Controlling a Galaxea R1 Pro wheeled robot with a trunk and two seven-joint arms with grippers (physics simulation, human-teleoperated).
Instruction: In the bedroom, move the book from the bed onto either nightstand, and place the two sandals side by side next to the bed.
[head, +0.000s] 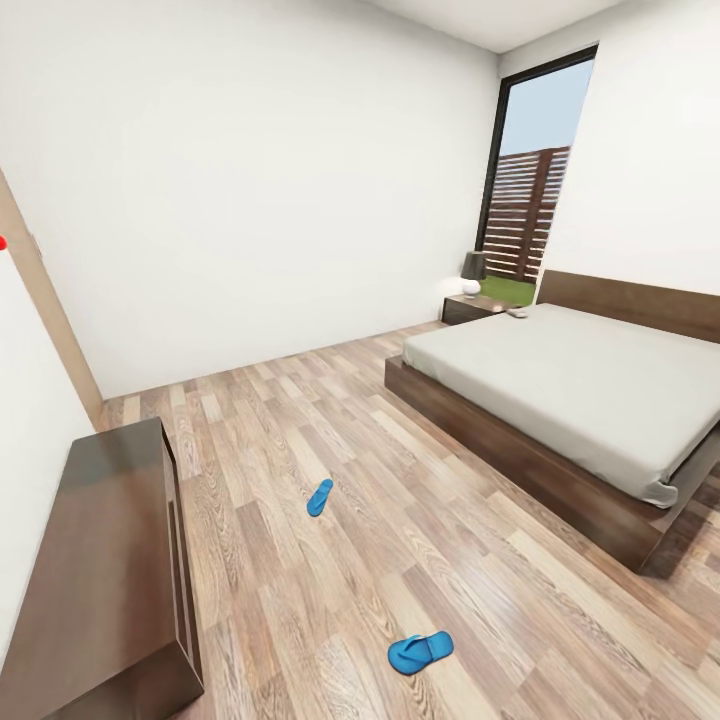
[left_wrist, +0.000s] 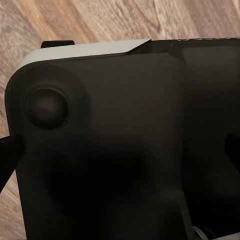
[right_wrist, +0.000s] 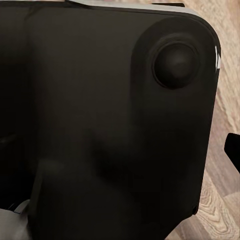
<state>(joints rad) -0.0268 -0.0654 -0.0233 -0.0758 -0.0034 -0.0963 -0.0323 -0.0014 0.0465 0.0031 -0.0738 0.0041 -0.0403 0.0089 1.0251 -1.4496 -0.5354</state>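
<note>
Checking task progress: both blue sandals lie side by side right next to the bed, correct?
Not side by side: in the head view one sandal lies mid-floor and the other sandal nearer the camera, well apart, both away from the bed.

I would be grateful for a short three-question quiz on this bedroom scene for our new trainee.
1. True or false: the two sandals lie side by side, touching the bed.
2. Multiple choice: what stands on the nightstand by the window? A) a lamp B) a vase of flowers C) a stack of towels
3. Fill in: the long dark-brown cabinet stands against the wall on the head view's ____ side.

Key
1. False: the near sandal and the far sandal lie well apart on the wood floor, away from the bed.
2. A: a lamp.
3. Left.
</note>
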